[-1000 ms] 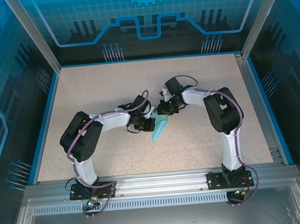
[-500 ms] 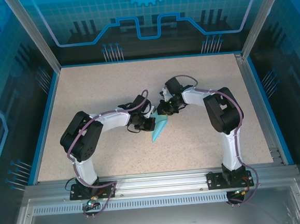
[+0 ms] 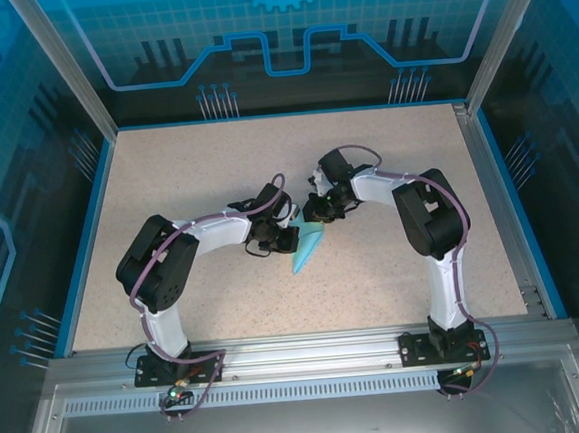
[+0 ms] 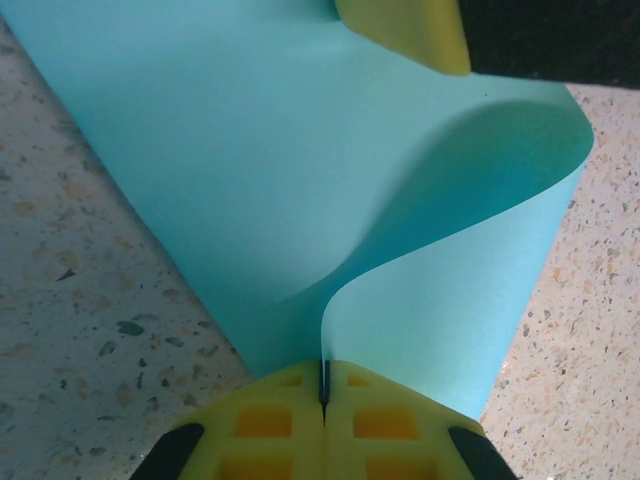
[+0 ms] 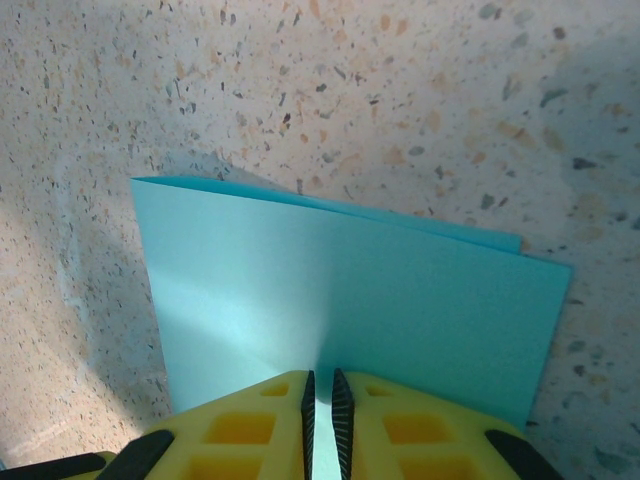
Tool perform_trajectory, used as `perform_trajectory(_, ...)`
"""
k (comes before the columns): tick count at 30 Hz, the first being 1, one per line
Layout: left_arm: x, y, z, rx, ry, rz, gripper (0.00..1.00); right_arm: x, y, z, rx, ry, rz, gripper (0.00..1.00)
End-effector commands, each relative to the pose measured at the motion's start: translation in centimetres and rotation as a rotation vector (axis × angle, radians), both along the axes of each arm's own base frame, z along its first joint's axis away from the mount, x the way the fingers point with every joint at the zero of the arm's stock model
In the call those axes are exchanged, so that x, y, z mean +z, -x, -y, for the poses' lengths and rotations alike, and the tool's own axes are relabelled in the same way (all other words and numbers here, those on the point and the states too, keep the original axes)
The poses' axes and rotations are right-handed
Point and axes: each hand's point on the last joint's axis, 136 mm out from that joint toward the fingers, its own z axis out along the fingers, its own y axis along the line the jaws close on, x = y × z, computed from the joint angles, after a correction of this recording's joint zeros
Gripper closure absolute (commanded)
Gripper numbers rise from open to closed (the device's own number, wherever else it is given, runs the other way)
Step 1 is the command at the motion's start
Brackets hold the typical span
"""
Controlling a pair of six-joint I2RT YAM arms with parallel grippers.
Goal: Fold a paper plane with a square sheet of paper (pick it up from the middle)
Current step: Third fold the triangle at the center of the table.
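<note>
The light-blue sheet of paper lies folded into a narrow pointed wedge at the table's middle, its tip toward the near edge. My left gripper is shut on its left edge. In the left wrist view the paper curls up from the pinched jaws as a loose flap. My right gripper is part open at the far end of the paper. In the right wrist view the paper lies in two flat layers on the table, and its near edge runs between the jaws. One right finger shows at the top of the left wrist view.
The speckled beige table is framed by a blue rim and aluminium posts. Both arms bend inward from their bases, and the wrists almost touch above the paper.
</note>
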Motion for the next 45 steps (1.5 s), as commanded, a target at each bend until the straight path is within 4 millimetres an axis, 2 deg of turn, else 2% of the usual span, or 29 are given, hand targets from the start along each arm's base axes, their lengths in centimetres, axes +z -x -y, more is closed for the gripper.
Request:
perform_trajectory(1, 0.2, -0.1, -0.6, 0.030, -0.012, -0.007, 0.96, -3.3, 3.4, 1.3, 0.003, 0.116, -0.128, 0.83)
perform_trajectory(9, -0.2, 0.2, -0.8, 0.034, -0.022, -0.025, 0.96, -3.4, 3.5, 1.4, -0.003, 0.118, -0.136, 0.82)
perform_trajectory(21, 0.8, 0.7, -0.4, 0.055, 0.039, -0.026, 0.96, -3.5, 3.6, 1.4, -0.012, 0.119, -0.139, 0.84)
perform_trajectory(31, 0.0, 0.0, -0.2, 0.045, 0.019, -0.023, 0.96, -3.6, 3.7, 1.4, -0.009, 0.113, -0.146, 0.84)
perform_trajectory(45, -2.1, 0.7, -0.7, 0.031, -0.007, -0.047, 0.96, -3.7, 3.8, 1.4, -0.015, 0.111, -0.150, 0.82)
